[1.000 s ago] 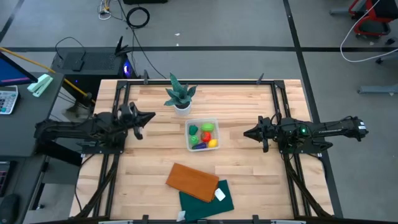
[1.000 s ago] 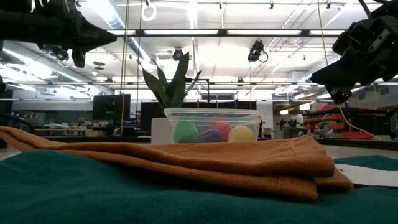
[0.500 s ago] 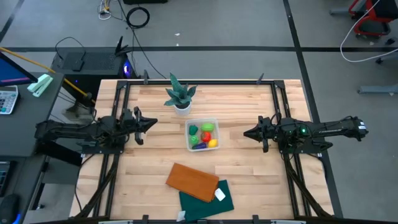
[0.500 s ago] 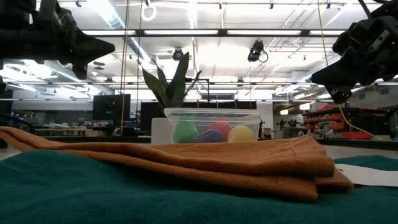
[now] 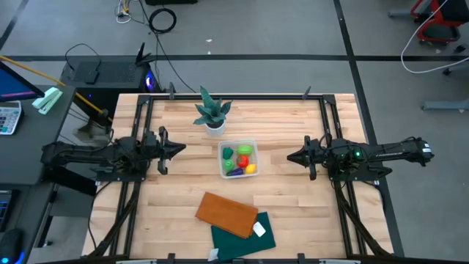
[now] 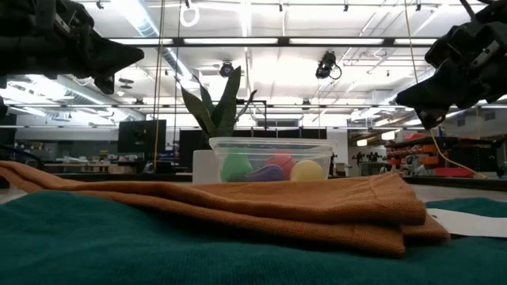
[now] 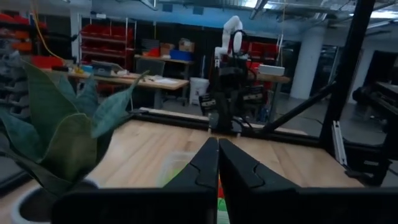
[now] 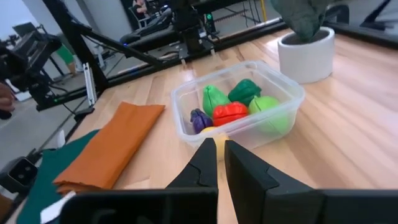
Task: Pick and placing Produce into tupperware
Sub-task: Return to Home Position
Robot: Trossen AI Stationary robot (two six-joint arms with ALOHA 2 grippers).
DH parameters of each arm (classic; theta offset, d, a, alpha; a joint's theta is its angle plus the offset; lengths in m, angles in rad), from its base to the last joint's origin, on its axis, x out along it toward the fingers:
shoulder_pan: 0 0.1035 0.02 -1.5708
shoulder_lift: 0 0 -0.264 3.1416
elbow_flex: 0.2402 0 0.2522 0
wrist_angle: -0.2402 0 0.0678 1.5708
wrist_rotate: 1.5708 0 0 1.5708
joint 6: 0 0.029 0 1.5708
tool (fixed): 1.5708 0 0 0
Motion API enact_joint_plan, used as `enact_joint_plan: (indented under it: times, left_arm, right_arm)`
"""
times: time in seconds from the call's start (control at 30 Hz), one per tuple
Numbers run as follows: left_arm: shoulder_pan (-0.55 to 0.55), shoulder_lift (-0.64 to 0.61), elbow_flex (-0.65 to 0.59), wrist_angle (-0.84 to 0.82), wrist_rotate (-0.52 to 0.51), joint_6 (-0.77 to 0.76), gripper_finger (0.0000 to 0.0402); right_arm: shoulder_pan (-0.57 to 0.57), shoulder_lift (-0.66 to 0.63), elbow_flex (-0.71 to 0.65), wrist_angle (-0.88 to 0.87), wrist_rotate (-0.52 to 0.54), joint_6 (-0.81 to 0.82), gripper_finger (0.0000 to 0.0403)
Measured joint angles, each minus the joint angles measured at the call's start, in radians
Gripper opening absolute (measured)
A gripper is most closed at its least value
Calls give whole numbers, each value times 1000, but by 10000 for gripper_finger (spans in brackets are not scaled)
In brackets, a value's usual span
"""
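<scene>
Clear tupperware (image 5: 238, 158) at mid-tabletop (image 5: 293, 117), just beside potted plant (image 5: 212, 111). Inside it, produce (image 8: 231, 112): green, red, purple and yellow pieces bunched together. Raised on either side, well apart from it: left pincer (image 5: 179, 147) and right pincer (image 5: 291, 156), both pinched narrow, empty. Near front edge, orange cloth (image 5: 226, 213) overlapping green cloth (image 5: 249, 233).

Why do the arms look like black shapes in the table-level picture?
Low view: bright ceiling lights sit behind the left gripper and right gripper, leaving both as silhouettes, while the clear tupperware lets its produce show. High view: even light across the table.
</scene>
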Motion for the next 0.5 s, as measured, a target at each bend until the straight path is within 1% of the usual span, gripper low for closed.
enact_joint_plan:
  times: [0.13, 0.3, 0.4, 0.5]
  left_arm:
    - [1, 0, 0, 10, 0, 17, 22]
    - [1, -8, 0, 92, 14, 65, 7]
    - [3, -31, 0, 68, 16, 60, 5]
    - [3, -48, -1, 52, 28, 53, 14]
  right_arm:
    - [0, 0, 0, 36, 0, -61, 0]
    - [0, 0, 0, 73, 0, -102, 0]
    - [0, 0, 0, 87, 0, -131, 0]
    - [0, 0, 0, 101, 0, -176, 0]
